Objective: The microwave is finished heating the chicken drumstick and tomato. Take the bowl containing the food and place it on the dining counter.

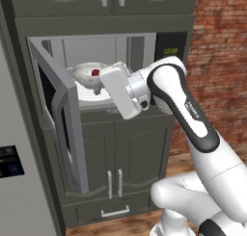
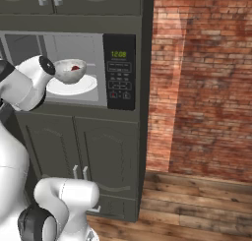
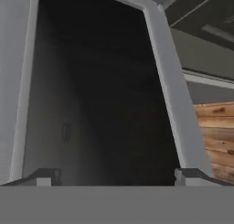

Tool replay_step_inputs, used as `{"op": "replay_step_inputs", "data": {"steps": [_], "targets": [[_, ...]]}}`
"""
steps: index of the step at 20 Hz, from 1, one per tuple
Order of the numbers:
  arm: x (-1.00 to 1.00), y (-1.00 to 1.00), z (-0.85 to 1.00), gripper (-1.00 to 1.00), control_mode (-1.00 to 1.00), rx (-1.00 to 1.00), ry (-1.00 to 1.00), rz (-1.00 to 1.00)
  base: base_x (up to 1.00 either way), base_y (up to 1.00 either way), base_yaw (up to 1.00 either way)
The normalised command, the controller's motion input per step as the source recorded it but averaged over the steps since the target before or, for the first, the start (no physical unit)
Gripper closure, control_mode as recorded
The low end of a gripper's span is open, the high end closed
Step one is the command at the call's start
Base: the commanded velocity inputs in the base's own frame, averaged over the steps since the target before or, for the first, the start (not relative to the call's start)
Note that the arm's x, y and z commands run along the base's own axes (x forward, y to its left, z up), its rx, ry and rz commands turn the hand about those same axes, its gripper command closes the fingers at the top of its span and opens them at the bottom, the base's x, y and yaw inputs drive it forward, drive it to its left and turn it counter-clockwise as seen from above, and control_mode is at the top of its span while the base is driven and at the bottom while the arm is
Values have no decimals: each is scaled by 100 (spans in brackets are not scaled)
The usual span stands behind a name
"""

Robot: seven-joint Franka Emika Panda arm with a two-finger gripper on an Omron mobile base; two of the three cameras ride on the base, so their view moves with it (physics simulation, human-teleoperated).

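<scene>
Microwave [image 1: 96,71] door swung open; bowl [image 1: 89,72] (tomato [image 1: 95,72] inside) on turntable; tool [image 3: 117,176] spread wide, holding nothing.

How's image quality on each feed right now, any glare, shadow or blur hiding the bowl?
Left base view: even light, soft edges; bowl and tomato readable, arm covering the bowl's right side. Right base view: clear, no glare; bowl sits lit on the white turntable plate. Hand view: mostly the dark door glass, murky; the open gripper fingertips show at the bottom.
</scene>
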Motion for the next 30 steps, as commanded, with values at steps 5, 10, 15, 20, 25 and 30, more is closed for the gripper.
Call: {"op": "replay_step_inputs", "data": {"steps": [5, 10, 15, 20, 25, 30], "targets": [[0, -100, 1, -100, -100, 0, 0, -42, 0, 0, 0], [52, -99, 4, -100, -100, 0, 8, -29, 0, 0, 0], [100, -58, 14, -100, -100, 0, 21, -21, 0, 0, 0], [82, 6, 0, -100, -100, -7, 2, -14, 0, 0, 0], [85, 37, -10, -100, -100, -14, 0, -9, 0, 0, 0], [94, 29, -18, -100, -100, -9, 0, -10, 0, 0, 0]]}}
